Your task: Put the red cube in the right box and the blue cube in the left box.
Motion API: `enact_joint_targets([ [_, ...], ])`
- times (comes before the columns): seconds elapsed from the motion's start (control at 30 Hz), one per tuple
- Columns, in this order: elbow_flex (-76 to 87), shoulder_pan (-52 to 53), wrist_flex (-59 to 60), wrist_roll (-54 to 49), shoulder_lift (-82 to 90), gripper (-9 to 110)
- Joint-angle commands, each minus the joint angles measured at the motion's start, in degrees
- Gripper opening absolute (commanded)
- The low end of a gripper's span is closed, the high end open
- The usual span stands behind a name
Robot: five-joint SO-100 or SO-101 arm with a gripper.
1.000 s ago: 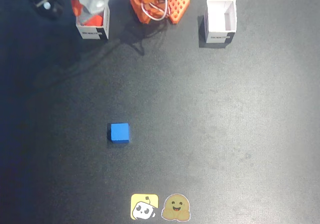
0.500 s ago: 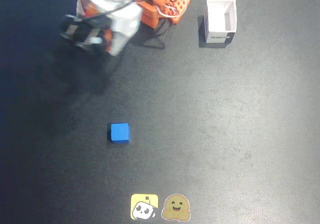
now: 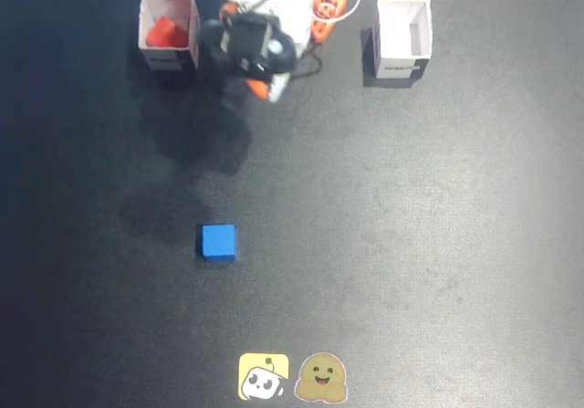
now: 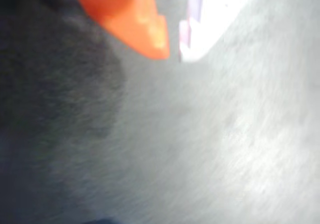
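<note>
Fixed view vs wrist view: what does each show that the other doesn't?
Only the fixed view: the red cube inside the left-hand white box, the empty right-hand white box, the blue cube out on the mat, two stickers. Only the wrist view: a blurred close-up of one orange gripper finger. Both: the dark mat.

red cube [image 3: 162, 32]: tilted in left box [image 3: 170, 56] | blue cube [image 3: 219, 242]: on mat | right box [image 3: 402, 64]: empty
</note>
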Motion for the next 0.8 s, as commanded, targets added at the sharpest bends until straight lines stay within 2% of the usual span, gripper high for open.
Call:
enact_joint_targets([
  [0.0, -0.1, -2.8, -2.0, -2.4, 0.7, 0],
  [0.33, 6.8, -9.7, -5.6, -3.4, 8.0, 0],
  [0.77, 15.8, -8.9, -9.1, -2.3, 8.9, 0],
])
